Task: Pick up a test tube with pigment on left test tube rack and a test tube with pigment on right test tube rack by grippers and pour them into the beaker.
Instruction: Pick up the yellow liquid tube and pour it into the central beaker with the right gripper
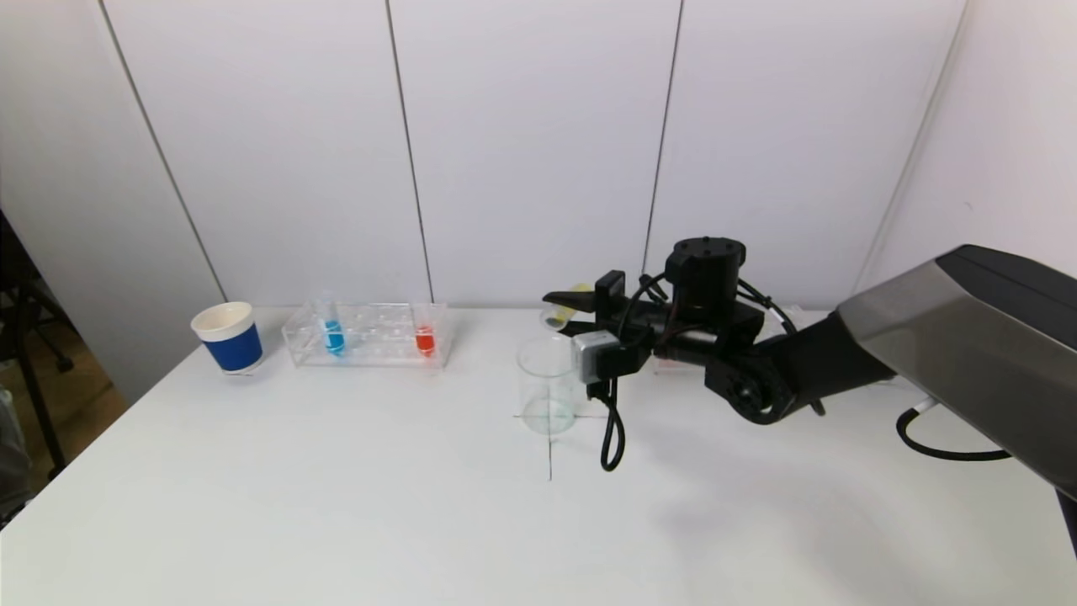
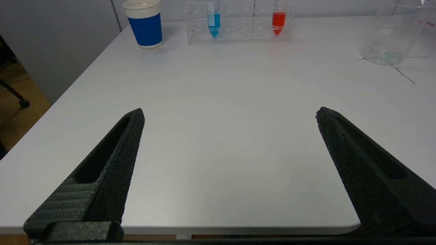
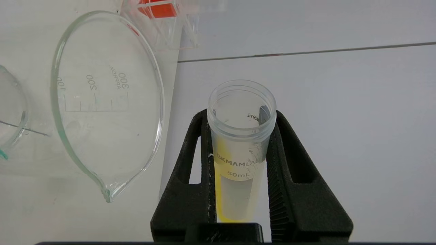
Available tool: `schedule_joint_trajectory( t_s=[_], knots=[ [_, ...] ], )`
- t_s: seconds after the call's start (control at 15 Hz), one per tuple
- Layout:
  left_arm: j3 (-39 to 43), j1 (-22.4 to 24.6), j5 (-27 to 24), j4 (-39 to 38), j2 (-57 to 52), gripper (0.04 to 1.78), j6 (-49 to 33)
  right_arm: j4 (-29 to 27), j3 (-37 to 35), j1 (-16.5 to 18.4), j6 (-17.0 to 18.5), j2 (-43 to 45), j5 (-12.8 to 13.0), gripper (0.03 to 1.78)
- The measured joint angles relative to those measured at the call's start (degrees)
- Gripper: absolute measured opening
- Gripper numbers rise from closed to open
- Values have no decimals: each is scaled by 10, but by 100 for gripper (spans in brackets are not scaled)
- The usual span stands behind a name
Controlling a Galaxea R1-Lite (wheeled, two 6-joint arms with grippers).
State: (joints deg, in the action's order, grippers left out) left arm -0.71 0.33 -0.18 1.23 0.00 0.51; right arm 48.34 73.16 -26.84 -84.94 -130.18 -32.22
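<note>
My right gripper (image 1: 565, 305) is shut on a test tube with yellow pigment (image 1: 560, 313), tilted nearly level, its open mouth just above the far rim of the glass beaker (image 1: 548, 385). In the right wrist view the tube (image 3: 238, 156) sits between the fingers (image 3: 190, 160), with the beaker (image 3: 105, 102) beside it. The left rack (image 1: 370, 337) holds a blue tube (image 1: 333, 336) and a red tube (image 1: 425, 338). The right rack is mostly hidden behind the right arm. My left gripper (image 2: 230, 114) is open and empty over the table's near edge.
A blue and white paper cup (image 1: 227, 337) stands left of the left rack. A black cable (image 1: 612, 438) hangs from the right wrist beside the beaker. The left wrist view shows the cup (image 2: 144, 23), the rack (image 2: 238, 34) and the beaker (image 2: 391, 34) far off.
</note>
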Motion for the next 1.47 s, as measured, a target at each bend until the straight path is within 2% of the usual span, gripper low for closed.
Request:
schedule_joint_trajectory(
  t_s=[0.73,1.47],
  knots=[
    [0,0,0,0,0,176,0,-49,25,1,-59,3,0,48],
    [0,0,0,0,0,176,0,-76,33,22,-108,11,0,48]
  ],
)
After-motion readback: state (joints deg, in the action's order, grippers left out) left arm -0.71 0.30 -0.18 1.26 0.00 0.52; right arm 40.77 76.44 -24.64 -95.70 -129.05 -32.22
